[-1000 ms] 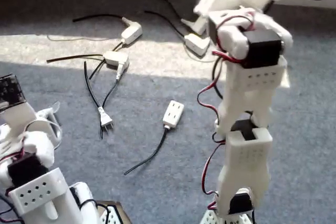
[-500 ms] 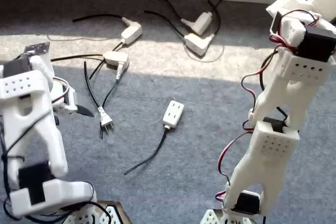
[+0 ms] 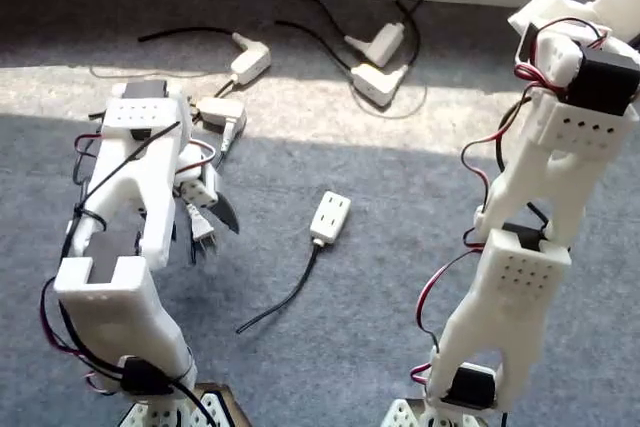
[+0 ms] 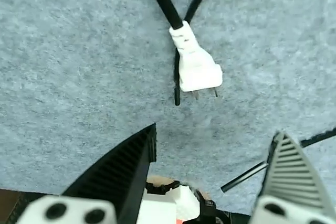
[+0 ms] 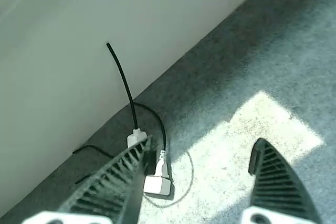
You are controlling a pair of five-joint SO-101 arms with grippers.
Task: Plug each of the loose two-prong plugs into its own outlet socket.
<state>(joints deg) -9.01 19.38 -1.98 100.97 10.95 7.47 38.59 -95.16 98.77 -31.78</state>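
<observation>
The left pincer [image 4: 215,132] is wide open, holding nothing, right over the loose plug [image 4: 199,72] on the left side of the carpet [image 4: 79,51]. The right pincer [image 5: 203,142] is open and empty too, up near the carpet's far edge.

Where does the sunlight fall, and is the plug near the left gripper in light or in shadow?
High view: a sunlit band crosses the far carpet, the near part is shaded. Left wrist view: the plug near the left gripper lies in even shade. Right wrist view: a bright patch on the carpet.
</observation>
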